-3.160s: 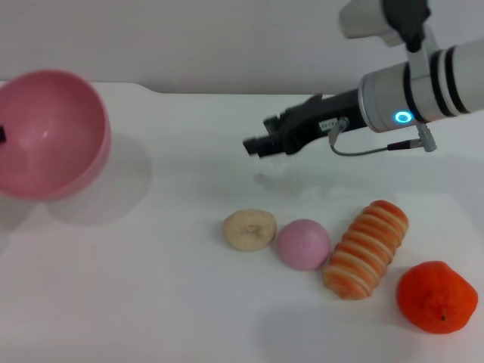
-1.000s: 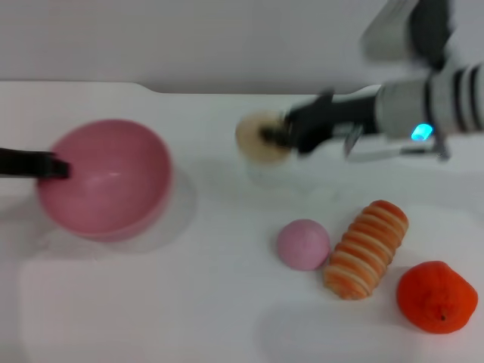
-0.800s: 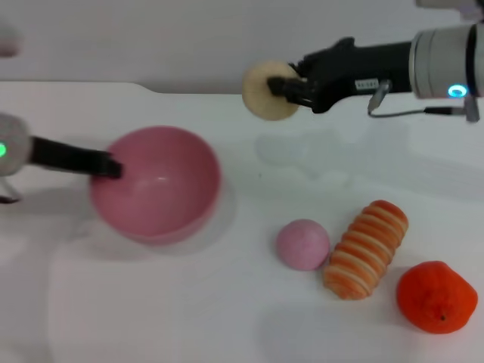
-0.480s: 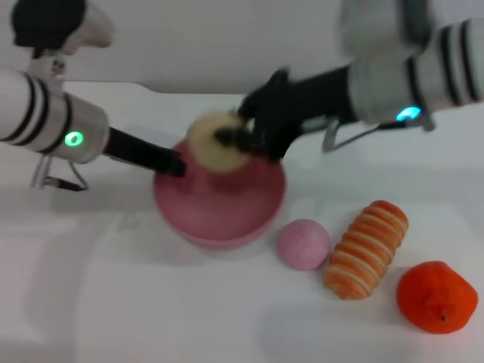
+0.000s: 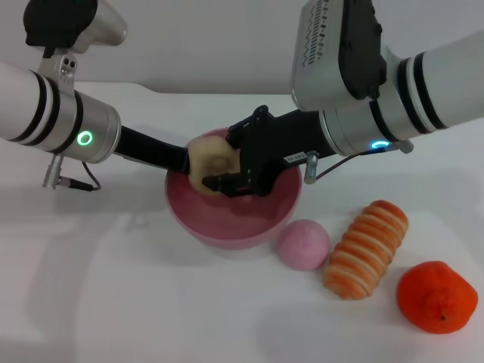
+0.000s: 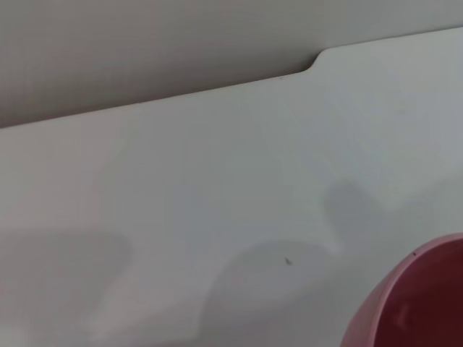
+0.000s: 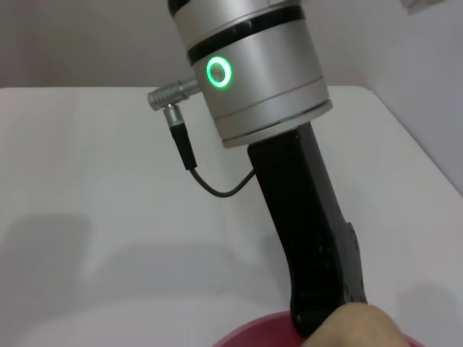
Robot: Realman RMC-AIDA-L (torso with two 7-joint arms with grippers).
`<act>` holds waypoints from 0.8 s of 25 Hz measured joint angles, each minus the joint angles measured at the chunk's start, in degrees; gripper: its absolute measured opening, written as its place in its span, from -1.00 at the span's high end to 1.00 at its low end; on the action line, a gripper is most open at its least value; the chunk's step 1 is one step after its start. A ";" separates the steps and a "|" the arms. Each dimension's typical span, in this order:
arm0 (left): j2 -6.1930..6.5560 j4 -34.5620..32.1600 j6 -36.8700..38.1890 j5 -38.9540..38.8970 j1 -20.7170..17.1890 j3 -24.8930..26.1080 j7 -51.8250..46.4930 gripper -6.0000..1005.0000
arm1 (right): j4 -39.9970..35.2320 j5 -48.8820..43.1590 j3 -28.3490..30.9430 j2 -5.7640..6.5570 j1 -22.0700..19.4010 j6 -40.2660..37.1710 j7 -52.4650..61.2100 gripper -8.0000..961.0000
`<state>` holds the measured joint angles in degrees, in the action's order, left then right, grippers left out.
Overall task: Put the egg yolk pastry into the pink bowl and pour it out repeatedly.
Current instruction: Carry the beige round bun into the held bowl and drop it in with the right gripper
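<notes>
Right gripper [image 5: 219,175] was clamped on the egg yolk pastry [image 5: 209,162], holding it just above the pink bowl [image 5: 227,219] near the bench [image 5: 151,302] centre. Left gripper [image 5: 181,160] was at the bowl's left rim; can't tell whether it gripped.

Pale cream egg yolk pastry [image 5: 210,161], glossy pink bowl [image 5: 231,219], pink ball [image 5: 303,244], orange-and-cream striped bread [image 5: 366,249], orange fruit [image 5: 437,297], white table [image 5: 151,302]

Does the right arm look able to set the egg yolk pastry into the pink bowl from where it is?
Probably yes: the right gripper holds the egg yolk pastry just above the pink bowl, which the left gripper steadies at its rim.
</notes>
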<state>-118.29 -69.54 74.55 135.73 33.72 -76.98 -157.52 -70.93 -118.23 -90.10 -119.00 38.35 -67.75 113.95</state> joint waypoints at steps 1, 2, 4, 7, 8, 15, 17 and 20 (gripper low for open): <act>-0.01 0.02 -0.02 -0.02 -0.02 -0.04 0.00 0.99 | -0.06 0.00 0.14 0.00 -0.09 0.00 0.01 0.16; -0.01 0.05 -0.04 -0.03 -0.02 -0.14 -0.01 0.99 | -0.12 -0.01 0.28 0.00 -0.16 -0.01 0.02 0.07; -0.02 0.10 -0.11 -0.05 -0.03 -0.29 -0.01 0.99 | -0.24 -0.02 0.53 0.00 -0.32 -0.04 0.03 0.00; -0.02 0.29 -0.19 -0.06 -0.04 -0.32 -0.03 0.99 | -0.34 -0.05 0.81 -0.01 -0.53 -0.10 0.05 -0.10; -0.02 0.38 -0.19 -0.06 -0.05 -0.32 -0.03 0.99 | -0.38 -0.07 0.90 0.00 -0.61 -0.20 0.10 -0.13; 0.00 1.29 -0.28 -0.06 -0.09 -0.33 -0.06 0.96 | -2.59 -5.19 0.42 0.03 -0.68 -0.61 4.77 -0.13; 0.05 1.55 -0.37 -0.05 -0.09 -0.28 -0.07 0.95 | -4.85 -8.64 -1.21 -0.05 -0.46 -0.77 8.27 -0.13; 0.07 1.58 -0.71 0.01 -0.08 -0.31 -0.07 0.94 | -6.96 -12.02 -2.47 -0.31 -0.49 0.15 12.54 -0.13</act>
<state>-118.21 -67.96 73.84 135.73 33.65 -77.28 -157.59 -77.89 -130.25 -92.57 -119.32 37.86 -67.61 126.49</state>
